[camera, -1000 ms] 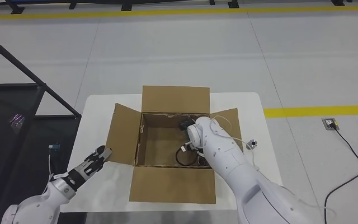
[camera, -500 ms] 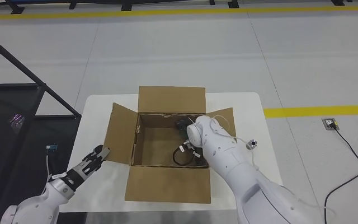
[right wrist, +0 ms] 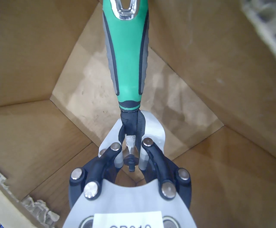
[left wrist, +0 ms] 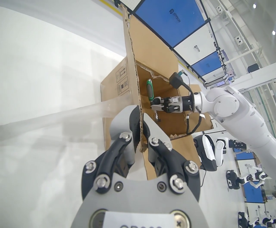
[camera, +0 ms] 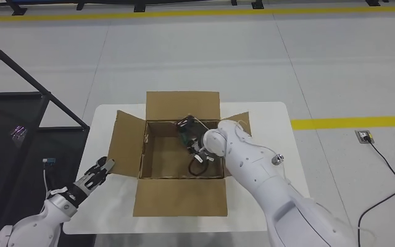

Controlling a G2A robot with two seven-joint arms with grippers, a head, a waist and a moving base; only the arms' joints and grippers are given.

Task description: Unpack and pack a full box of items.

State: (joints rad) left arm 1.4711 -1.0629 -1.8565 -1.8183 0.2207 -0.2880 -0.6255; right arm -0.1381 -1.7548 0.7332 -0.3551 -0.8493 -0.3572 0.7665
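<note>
where the box stands: box (camera: pixel 180 197) on the white table (camera: pixel 271 117), all four flaps folded outward.
left gripper: left gripper (left wrist: pixel 141 127) (camera: pixel 102 168) clamped on the corrugated edge of the box's left flap.
right gripper: right gripper (right wrist: pixel 130 129) (left wrist: pixel 155 103) closed on the neck of a green-handled tool (right wrist: pixel 126 54) (left wrist: pixel 149 90).
tool position: over the box opening, handle pointing away from the fingers, brown cardboard floor behind it; whether it sits below the rim cannot be told.
surroundings: small round object (camera: pixel 279 159) on the table just right of the box; yellow line (camera: pixel 342 122) and floor socket (camera: pixel 363 136) with a black cord on the floor to the right; black frame (camera: pixel 24 142) left of the table; blue and white panels (left wrist: pixel 168 19) in the room behind.
obstruction: right arm (camera: pixel 259 179) covers the right flap and part of the interior from above; the gripped flap stands edge-on before the left wrist camera, screening the near inner wall.
hard to make out: tool's working end, mostly wrapped in black and sunk between the fingers; the small round object's identity.
</note>
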